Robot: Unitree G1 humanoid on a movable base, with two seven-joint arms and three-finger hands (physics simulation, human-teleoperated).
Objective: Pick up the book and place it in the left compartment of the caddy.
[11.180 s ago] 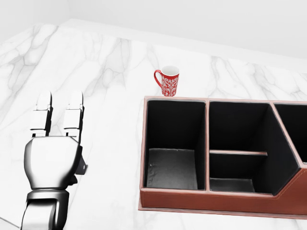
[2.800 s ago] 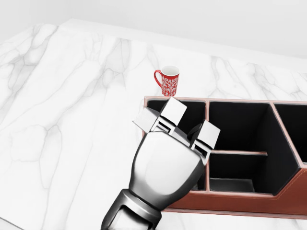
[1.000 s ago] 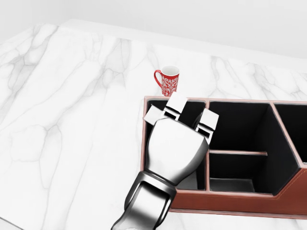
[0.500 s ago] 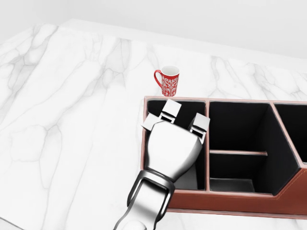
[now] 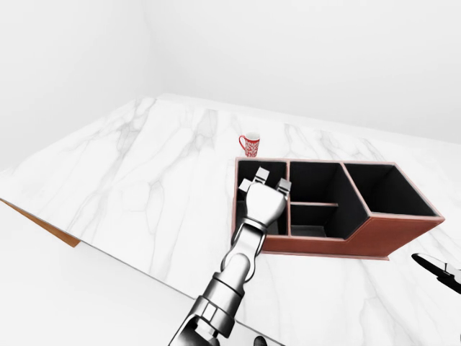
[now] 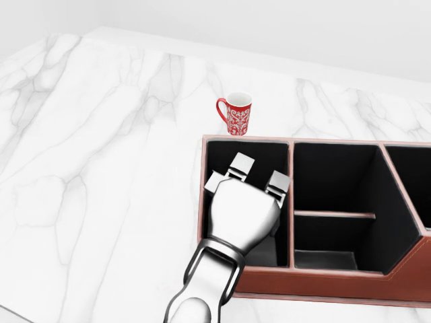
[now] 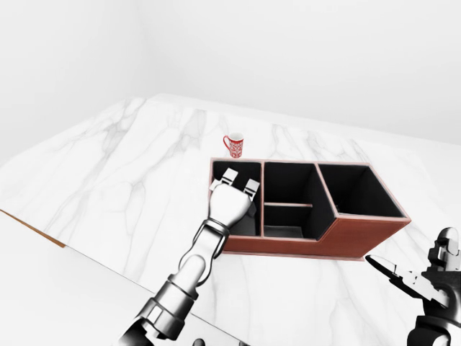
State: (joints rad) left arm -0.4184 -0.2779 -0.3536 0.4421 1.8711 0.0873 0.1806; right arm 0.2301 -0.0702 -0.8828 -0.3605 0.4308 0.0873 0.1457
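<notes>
Your left hand (image 6: 244, 202) hangs over the left compartment of the caddy (image 6: 316, 277), its fingers (image 6: 240, 165) curled downward into it, but you cannot tell whether they hold anything, and the book does not show in any view. The red mug (image 6: 236, 113) stands on the tabletop (image 6: 101, 155) just beside the caddy's far rim. I judge this as the placing step; before you withdraw, check that the book really lies inside.

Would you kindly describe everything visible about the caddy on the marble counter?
The caddy is a reddish-brown, leather-look box with black-lined compartments: one at the view's left, a middle one split by a low divider, and an angled one at right. It sits flat on the counter. The left hand reaches into the left compartment. No book is visible.
</notes>
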